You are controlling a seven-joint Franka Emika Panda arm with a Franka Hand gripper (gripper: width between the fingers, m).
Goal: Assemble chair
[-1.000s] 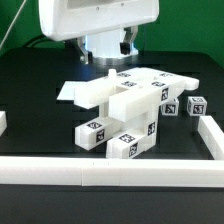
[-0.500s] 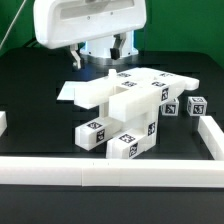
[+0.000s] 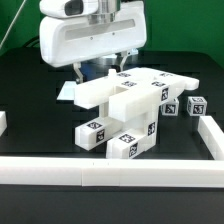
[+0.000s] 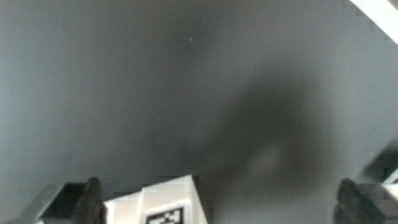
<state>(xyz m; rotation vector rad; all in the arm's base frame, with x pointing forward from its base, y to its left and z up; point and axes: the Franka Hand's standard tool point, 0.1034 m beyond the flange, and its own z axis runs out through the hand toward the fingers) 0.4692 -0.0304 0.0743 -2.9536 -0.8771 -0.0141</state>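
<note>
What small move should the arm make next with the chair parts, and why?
Likely ease the gripper straight down toward the tagged white piece that sits just inside one fingertip in the wrist view. The jaws stand wide open with nothing held, and the exterior view shows the gripper hovering behind the partly joined chair.

The black table (image 3: 30,120) under me carries the joined white chair pieces (image 3: 125,108) at its middle. A small tagged cube (image 3: 195,104) lies apart toward the exterior view's right. A plain white rail (image 3: 110,170) borders the near edge.
</note>
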